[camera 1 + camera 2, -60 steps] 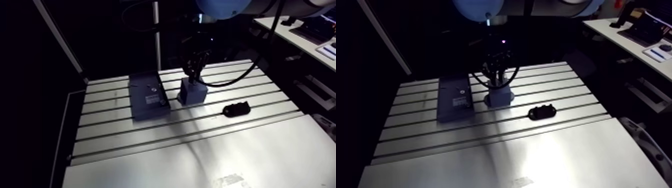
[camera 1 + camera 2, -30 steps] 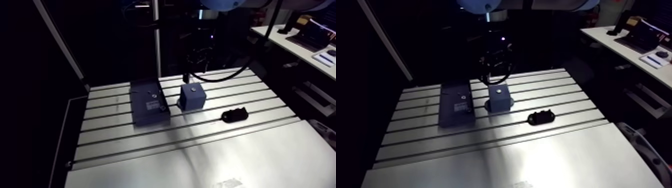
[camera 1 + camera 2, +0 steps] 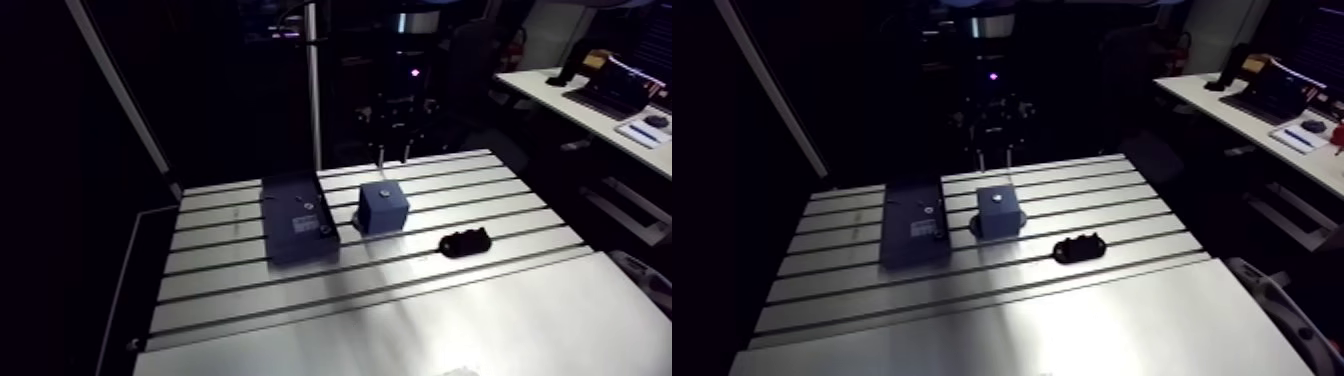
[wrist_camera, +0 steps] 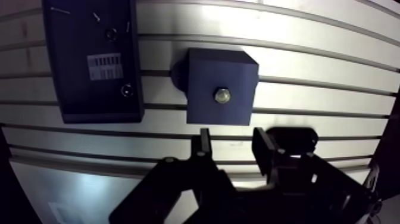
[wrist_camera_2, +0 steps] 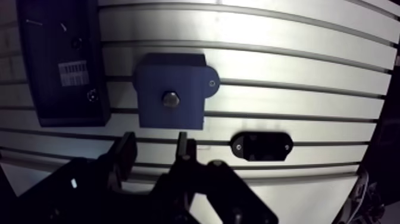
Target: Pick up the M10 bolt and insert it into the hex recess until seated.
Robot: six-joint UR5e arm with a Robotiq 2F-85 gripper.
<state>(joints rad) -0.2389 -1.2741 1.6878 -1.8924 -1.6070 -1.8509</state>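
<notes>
Hanging over the tabletop point(image 4: 321, 53) with the gripper point(image 4: 232, 140) released, holding nothing. Looking down on the M10 bolt point(image 4: 222, 94), upright in the blue block point(image 4: 202, 68) (metal end showing), just ahead of the gripper, axis vertical. Cannot tell whether it is fully seated.

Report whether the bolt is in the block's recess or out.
In: the bolt shows its head at the middle of the blue block, on top. The fingers stand open, empty, clear of it. Fully seated: cannot tell.

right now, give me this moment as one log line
bolt: in block top | gripper: open, empty, off the block | tray: beside block | insert done: cannot tell
</notes>
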